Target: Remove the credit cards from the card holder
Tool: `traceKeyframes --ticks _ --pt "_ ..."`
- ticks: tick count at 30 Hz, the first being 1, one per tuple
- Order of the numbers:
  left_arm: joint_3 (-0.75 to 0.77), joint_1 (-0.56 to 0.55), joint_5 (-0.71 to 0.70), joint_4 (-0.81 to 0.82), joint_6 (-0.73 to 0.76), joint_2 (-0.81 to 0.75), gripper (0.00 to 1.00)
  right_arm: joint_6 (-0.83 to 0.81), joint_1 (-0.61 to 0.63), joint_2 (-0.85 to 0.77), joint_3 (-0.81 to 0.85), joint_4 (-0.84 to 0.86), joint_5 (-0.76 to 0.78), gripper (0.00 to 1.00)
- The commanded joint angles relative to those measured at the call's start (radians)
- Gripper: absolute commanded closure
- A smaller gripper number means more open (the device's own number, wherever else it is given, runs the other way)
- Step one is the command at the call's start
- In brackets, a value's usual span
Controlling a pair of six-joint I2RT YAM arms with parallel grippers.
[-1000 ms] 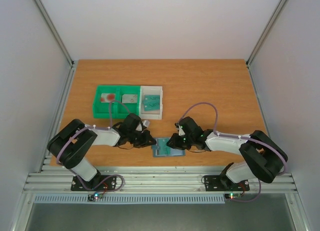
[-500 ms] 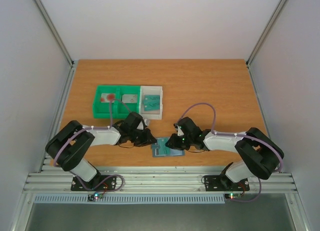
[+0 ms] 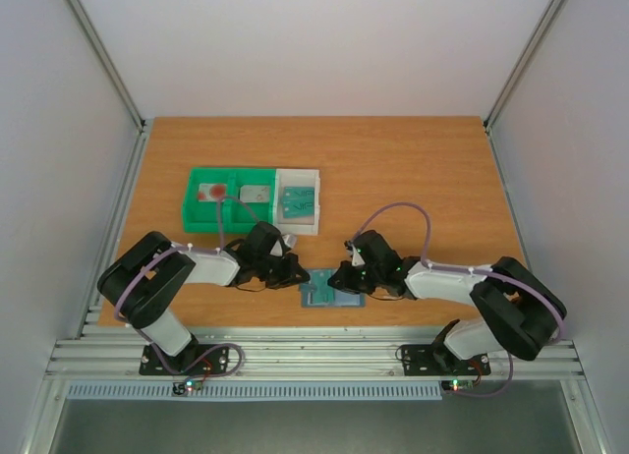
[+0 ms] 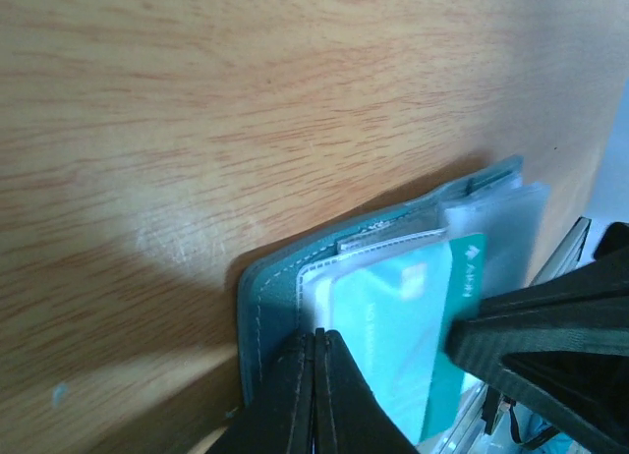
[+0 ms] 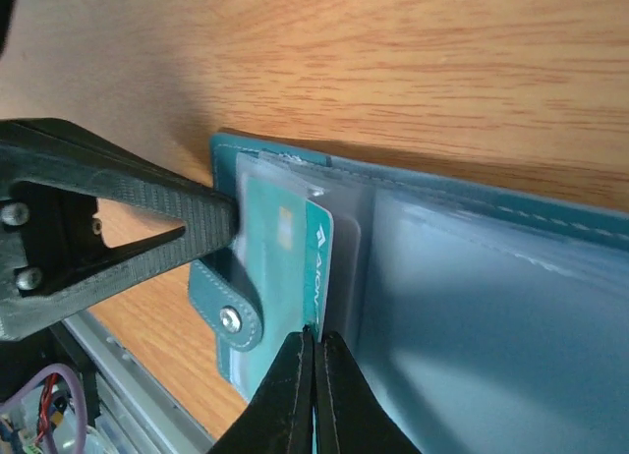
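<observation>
Card holder (image 3: pixel 327 295) is laid open at the bench's (image 3: pixel 413 169) 6 o'clock edge, with a teal card (image 5: pixel 285 248) poking out of its sleeve. The holder should be pinned down and the card drawn out flat along its slot, otherwise the whole thing probably gets dragged. Left tool (image 4: pixel 315 341) is fully shut at the holder's 9 o'clock edge; whether anything is pinched can't be told. Right tool (image 5: pixel 314 338) looks clamped on the card's corner from 3 o'clock.
</observation>
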Motion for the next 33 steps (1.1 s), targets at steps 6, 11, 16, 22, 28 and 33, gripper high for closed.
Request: traceKeyframes --ticks 6,11,16,22,28,33 --pt "-0.018 -0.01 -0.06 -0.066 0.017 0.04 0.97 -0.095 -0.036 -0.174 0.017 -0.312 0.142 0.99" --pt "-0.01 -0.01 -0.058 -0.087 0.02 0.01 0.95 -0.152 -0.04 -0.262 0.071 -0.452 0.16 0.99" --pt "0.015 -0.01 -0.03 -0.122 0.025 -0.055 0.87 -0.236 -0.04 -0.351 0.141 -0.566 0.109 0.99" --pt "0.113 -0.01 0.03 -0.299 0.116 -0.248 0.67 -0.362 -0.04 -0.404 0.246 -0.713 -0.019 0.99" --pt "0.182 -0.01 0.256 -0.398 0.229 -0.41 0.56 -0.435 -0.04 -0.496 0.285 -0.739 -0.24 0.99" --pt "0.191 -0.009 0.381 -0.473 0.257 -0.528 0.55 -0.435 -0.04 -0.557 0.3 -0.697 -0.423 0.99"
